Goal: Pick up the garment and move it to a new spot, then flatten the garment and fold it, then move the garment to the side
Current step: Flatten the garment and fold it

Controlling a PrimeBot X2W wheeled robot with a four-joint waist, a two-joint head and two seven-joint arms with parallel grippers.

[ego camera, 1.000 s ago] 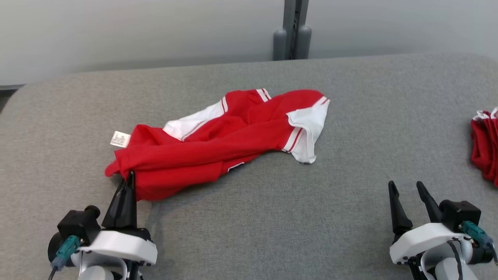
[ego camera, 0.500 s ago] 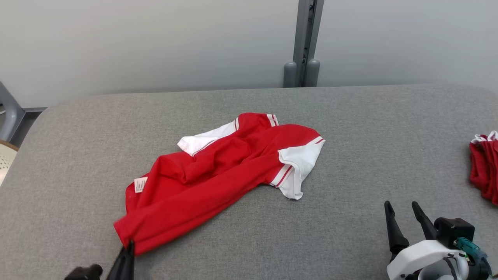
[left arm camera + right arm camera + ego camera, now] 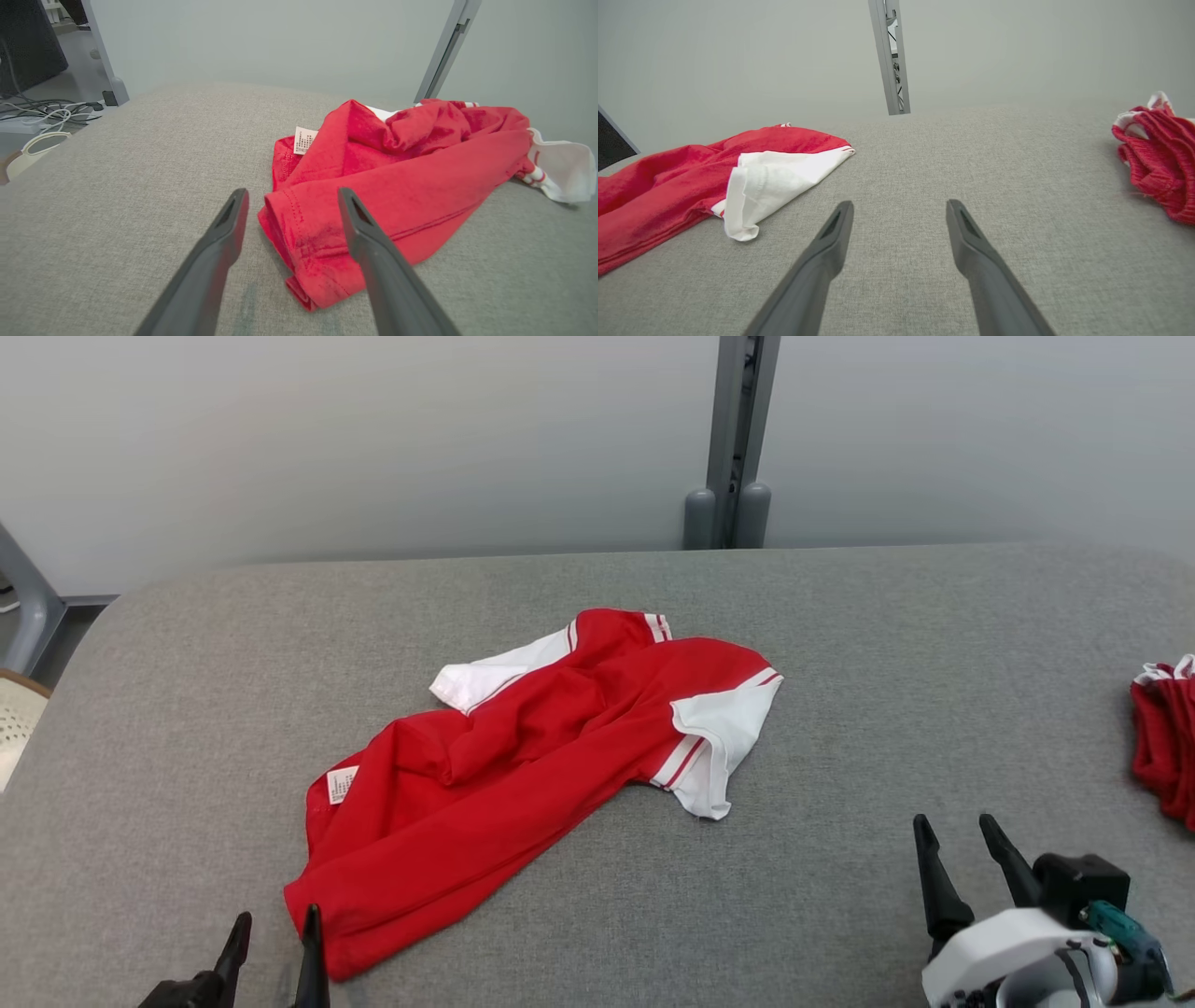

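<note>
Garment (image 3: 523,747) lies with its near corner between fingers of the spread-open left end effector (image 3: 277,915)

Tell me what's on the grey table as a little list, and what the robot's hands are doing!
Surface: grey table
Garment: red shirt with white sleeves, crumpled, lying on the table
Tag: white label near its left end
Left gripper: open, at the shirt's near corner, not gripping
Right gripper: open, above bare table, apart from the shirt
Also: red and white cloth pile at the table's right edge
</note>
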